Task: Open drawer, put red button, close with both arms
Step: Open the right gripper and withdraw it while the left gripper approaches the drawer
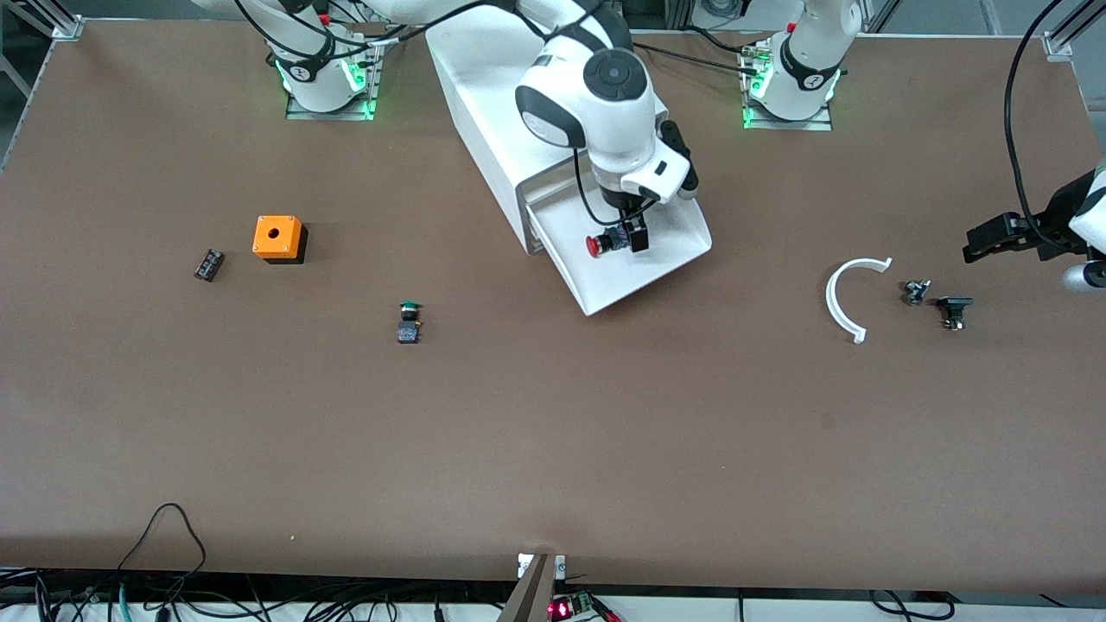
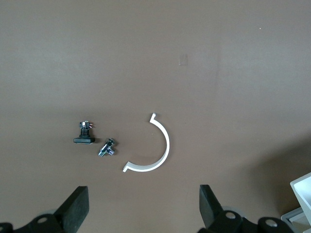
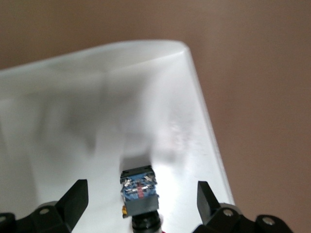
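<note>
Two claws show, both released. The right claw point(image 1: 628, 238) hangs over the drawer point(image 1: 644, 276), which sits near 12 o'clock on the worktop point(image 1: 553, 432), pulled out of its white cabinet point(image 1: 484, 112) toward 5 o'clock. The red button point(image 1: 596, 245) lies in the drawer between the spread fingers point(image 3: 73, 199), touching neither. The left claw point(image 1: 985, 242) hovers idle at 3 o'clock, fingers spread, near a white arc-shaped piece point(image 1: 836, 298) and two small black parts point(image 1: 937, 302).
</note>
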Robot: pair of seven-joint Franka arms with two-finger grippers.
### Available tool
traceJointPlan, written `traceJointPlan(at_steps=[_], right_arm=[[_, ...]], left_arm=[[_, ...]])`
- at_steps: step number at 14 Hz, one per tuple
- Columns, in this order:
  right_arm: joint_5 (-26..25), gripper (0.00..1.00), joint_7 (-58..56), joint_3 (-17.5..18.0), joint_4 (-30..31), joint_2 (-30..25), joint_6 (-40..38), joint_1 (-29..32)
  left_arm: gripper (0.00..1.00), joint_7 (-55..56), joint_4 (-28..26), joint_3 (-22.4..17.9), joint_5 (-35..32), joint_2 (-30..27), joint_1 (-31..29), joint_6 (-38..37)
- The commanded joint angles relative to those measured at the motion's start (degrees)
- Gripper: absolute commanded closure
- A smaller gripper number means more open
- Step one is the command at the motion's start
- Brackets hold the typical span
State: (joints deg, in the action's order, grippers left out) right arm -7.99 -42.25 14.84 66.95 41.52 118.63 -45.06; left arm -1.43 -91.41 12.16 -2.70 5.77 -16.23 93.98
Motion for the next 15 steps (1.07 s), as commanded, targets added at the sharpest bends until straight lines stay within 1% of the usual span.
traceJointPlan(at_steps=[1,4,5,6,7,9,11,12,14,15], right_arm=[[-0.5,0.0,5.1,-0.3,0.6,-6.4,-1.9,2.9],[-0.5,0.0,8.2,-0.3,0.6,-11.1,-7.1,9.8],[-0.5,0.0,10.8,-0.3,0.6,-12.3,-7.4,11.9],[-0.6,0.0,14.6,-0.3,1.0,-13.0,-7.7,14.5],[-0.7,0.0,17.1,-0.3,1.6,-13.5,-8.9,16.9],[-0.2,0.0,21.0,-0.3,3.3,-14.7,-9.8,22.2],[0.1,0.0,30.3,-0.3,4.1,-16.0,-10.4,27.4],[0.0,0.0,36.6,-0.4,6.7,-17.3,-10.5,29.5],[-0.4,0.0,49.9,-0.4,10.4,-18.4,-10.6,32.5],[-0.4,0.0,58.1,-0.6,11.9,-19.2,-11.4,33.8]], left_arm=[[0.0,0.9,0.7,0.3,-2.0,1.4,0.7,2.5],[0.0,6.5,-0.7,0.8,-1.3,3.9,1.2,5.8],[0.0,9.3,-1.1,1.6,-1.2,5.4,2.8,7.5],[0.0,13.1,-2.2,2.0,-1.2,7.0,3.5,10.2],[0.0,16.6,-3.8,3.4,-1.2,8.1,3.8,13.7],[0.0,22.3,-9.2,5.1,-1.2,9.3,5.3,21.6],[0.0,29.7,-15.4,6.9,-1.2,9.8,7.3,30.5],[0.0,33.6,-17.6,8.1,-1.2,10.7,8.0,34.8],[0.0,40.8,-21.5,8.7,-1.2,12.3,11.3,42.7],[0.0,43.9,-22.9,8.6,-1.2,13.3,13.1,45.2]])
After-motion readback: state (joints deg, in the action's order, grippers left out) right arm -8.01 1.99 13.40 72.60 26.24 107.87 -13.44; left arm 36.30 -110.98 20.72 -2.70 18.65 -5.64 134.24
